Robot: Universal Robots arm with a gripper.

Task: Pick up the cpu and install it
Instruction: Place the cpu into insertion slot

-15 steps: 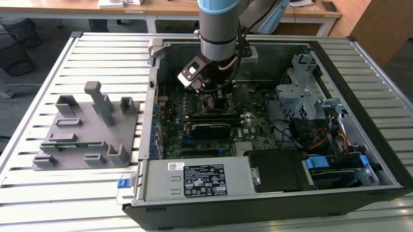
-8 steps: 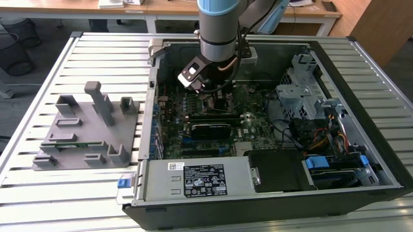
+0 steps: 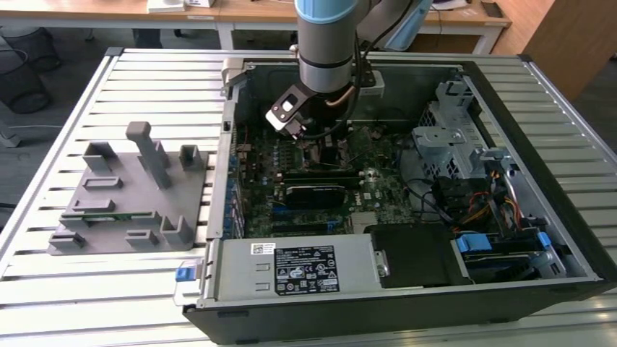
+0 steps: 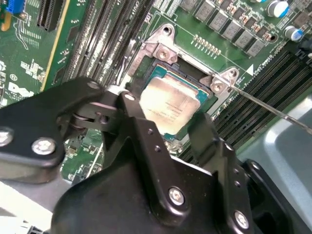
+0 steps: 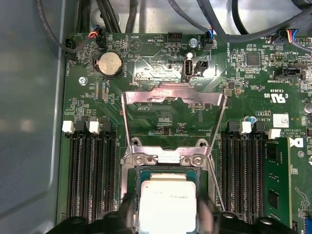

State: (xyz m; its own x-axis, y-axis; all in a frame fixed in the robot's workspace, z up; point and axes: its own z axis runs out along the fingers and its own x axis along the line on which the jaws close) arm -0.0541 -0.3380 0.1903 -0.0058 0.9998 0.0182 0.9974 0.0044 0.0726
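Silver-topped cpu [image 5: 168, 204] is sitting in the open socket [image 5: 165, 158], between the hand's open fingers.

Inside the open computer case [image 3: 540, 94] on the slatted metal counter [image 3: 144, 72], the arm is reaching down to the green motherboard [image 5: 161, 117]. In the second wrist view its black fingers [image 4: 136, 117] are spread open at two opposite edges of the cpu. The load plate [image 5: 173, 95] is lying folded back. A grey holder block [image 3: 126, 202] is resting beside the case, on the exterior view's left.
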